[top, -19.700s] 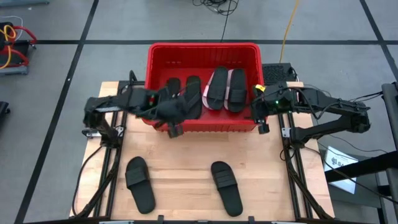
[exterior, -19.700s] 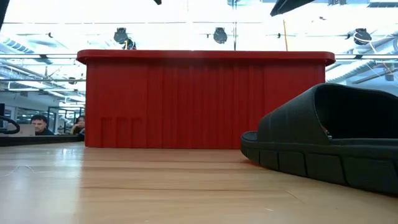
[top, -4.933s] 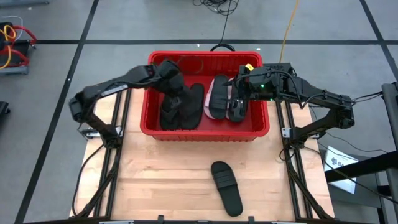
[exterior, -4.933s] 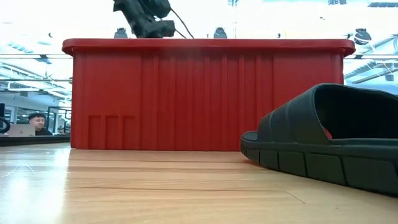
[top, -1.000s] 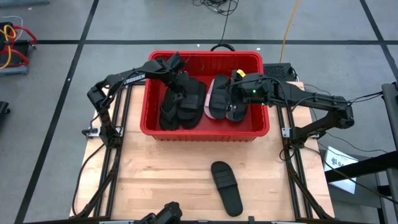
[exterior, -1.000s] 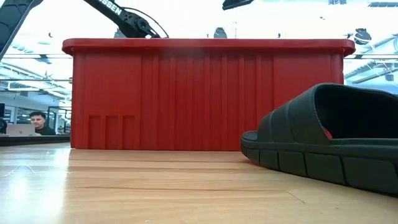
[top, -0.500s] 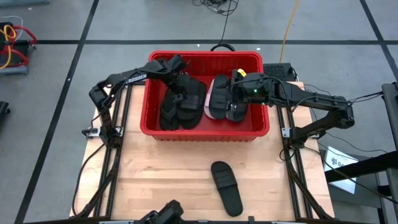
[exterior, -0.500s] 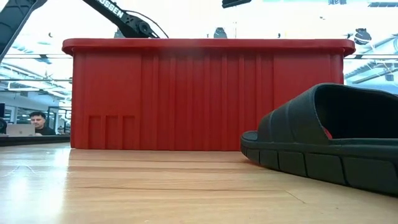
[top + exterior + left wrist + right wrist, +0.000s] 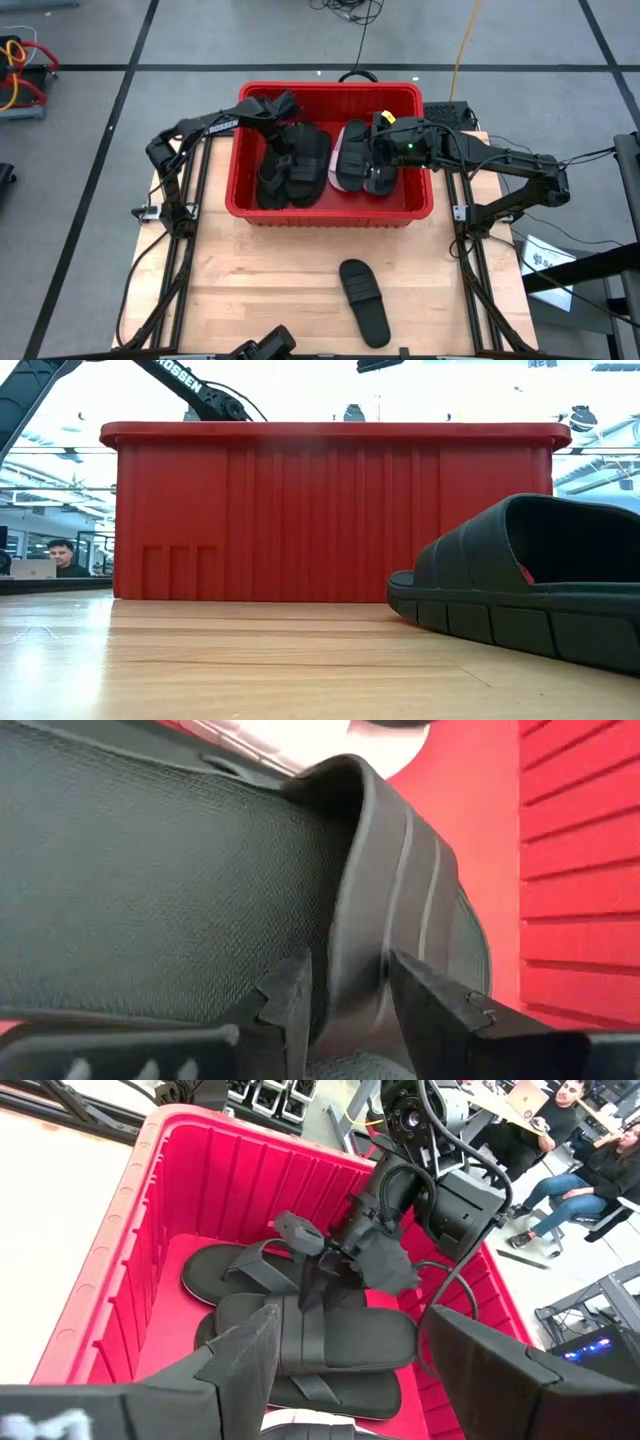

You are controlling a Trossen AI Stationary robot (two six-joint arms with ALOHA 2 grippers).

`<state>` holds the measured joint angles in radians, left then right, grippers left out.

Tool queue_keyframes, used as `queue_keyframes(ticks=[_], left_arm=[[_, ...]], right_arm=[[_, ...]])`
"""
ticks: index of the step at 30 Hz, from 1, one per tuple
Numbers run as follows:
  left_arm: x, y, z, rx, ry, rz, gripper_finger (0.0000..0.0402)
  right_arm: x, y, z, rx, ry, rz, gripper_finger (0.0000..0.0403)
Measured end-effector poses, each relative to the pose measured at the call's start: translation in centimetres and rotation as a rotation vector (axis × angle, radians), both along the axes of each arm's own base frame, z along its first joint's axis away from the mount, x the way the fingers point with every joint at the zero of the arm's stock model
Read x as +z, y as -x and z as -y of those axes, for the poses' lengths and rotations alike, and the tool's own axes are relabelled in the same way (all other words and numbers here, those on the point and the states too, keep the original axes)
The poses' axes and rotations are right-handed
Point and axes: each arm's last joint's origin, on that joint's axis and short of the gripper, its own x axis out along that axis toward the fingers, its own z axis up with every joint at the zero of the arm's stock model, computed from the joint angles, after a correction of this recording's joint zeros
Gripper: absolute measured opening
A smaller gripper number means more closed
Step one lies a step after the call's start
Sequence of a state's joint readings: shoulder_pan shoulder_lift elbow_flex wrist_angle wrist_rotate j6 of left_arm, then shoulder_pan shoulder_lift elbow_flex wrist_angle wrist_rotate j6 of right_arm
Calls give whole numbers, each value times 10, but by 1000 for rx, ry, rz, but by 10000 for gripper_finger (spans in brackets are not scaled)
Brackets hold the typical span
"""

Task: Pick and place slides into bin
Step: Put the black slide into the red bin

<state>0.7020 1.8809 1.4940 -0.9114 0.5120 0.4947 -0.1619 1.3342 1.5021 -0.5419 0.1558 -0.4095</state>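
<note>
Figure: a light wooden surface (image 9: 260, 280) on a grey tiled floor (image 9: 80, 100) crossed by dark lines; in the low view, a ceiling with lamps and, at far left, a seated person (image 9: 62, 557) behind the surface. The red bin (image 9: 330, 205) stands at upper centre of the high view.

Left arm reaches from the left over the bin's upper left corner; the left gripper (image 9: 287, 152) is down inside the bin, its jaws narrowly parted around the strap edge of a black slide (image 9: 200, 890), as the left wrist view shows. Right arm reaches from the right over the bin's right rim; the right gripper (image 9: 378, 150) hangs over the pink slides (image 9: 352, 135), jaws wide and holding nothing.

In the bin: black slides (image 9: 290, 170) piled at left, a pink pair at right. One black slide (image 9: 364, 302) lies alone on the surface at lower centre, well apart from the bin; in the low view it fills the right foreground and hides part of the bin's wall.
</note>
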Motion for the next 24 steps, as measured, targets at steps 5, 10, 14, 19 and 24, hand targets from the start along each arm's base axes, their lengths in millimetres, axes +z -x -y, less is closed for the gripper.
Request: queue_keyframes(ticks=[5,10,14,19,24], left_arm=[[-1,-4,6,-25,-56,-43,126],[-1,-10,14,-56,-74,-53,63],[0,-15,23,-70,-79,-59,12],[5,-21,35,-95,-89,-51,5],[18,-25,51,-161,-128,-9,3]], right_arm=[[0,0,0,8,16,-6,242],[0,0,0,8,19,-7,242],[0,0,0,8,20,-6,242],[0,0,0,7,20,-7,242],[0,0,0,6,21,-6,242]])
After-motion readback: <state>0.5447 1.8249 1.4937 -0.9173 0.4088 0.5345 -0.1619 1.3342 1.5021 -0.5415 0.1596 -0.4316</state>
